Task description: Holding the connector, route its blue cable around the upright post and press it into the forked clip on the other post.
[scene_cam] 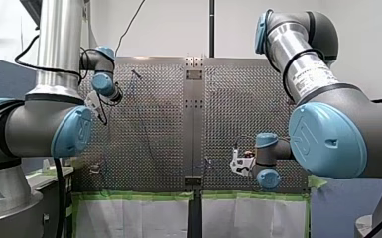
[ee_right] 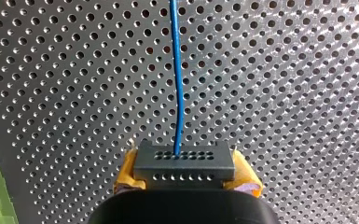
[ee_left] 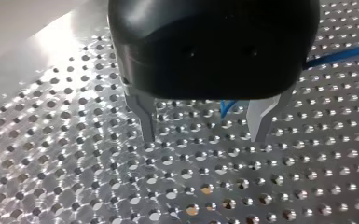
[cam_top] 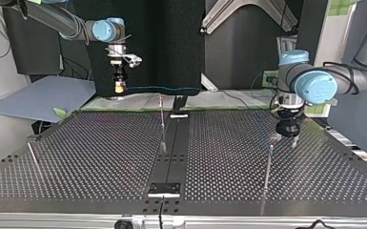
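**Connector gripped, cable not yet routed**

Front view: my right tool (scene_cam: 237,162) sits low over the desk (scene_cam: 149,124); the forked clip is too small to find. Top view: it hangs clear, I judge for slack to round a post (cam_top: 162,125). Left wrist view: my left tool (ee_left: 205,128) gapes empty, blue cable (ee_left: 342,52) passing behind. Right wrist view: yellow pads (ee_right: 129,173) clamp the connector (ee_right: 184,161), cable running straight ahead
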You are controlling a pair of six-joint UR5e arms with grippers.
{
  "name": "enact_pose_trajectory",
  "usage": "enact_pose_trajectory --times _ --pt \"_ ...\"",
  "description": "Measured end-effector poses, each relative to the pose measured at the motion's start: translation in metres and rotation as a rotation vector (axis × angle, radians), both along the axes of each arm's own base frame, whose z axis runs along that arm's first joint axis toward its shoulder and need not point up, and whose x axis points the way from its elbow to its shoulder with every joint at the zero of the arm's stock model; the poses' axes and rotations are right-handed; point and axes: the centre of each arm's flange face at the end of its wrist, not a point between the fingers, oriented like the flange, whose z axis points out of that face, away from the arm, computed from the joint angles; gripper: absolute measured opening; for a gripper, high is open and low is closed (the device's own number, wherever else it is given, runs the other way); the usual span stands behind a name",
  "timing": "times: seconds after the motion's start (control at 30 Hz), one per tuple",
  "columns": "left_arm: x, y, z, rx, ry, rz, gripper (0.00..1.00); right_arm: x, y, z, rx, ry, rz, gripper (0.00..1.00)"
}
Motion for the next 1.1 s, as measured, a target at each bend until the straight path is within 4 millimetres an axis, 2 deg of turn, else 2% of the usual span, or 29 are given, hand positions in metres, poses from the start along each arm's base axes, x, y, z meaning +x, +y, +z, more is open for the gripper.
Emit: enact_pose_trajectory --times 0.8,1.1 --pt "-0.029 -0.014 -0.013 0.197 0.231 -0.030 0.96 0.000 0.000 -0.001 0.000 0.002 0.001 0.29" --pt "-0.047 -0.004 0.007 0.279 0.273 0.033 0.96 0.000 0.000 0.000 0.000 0.001 0.001 0.29"
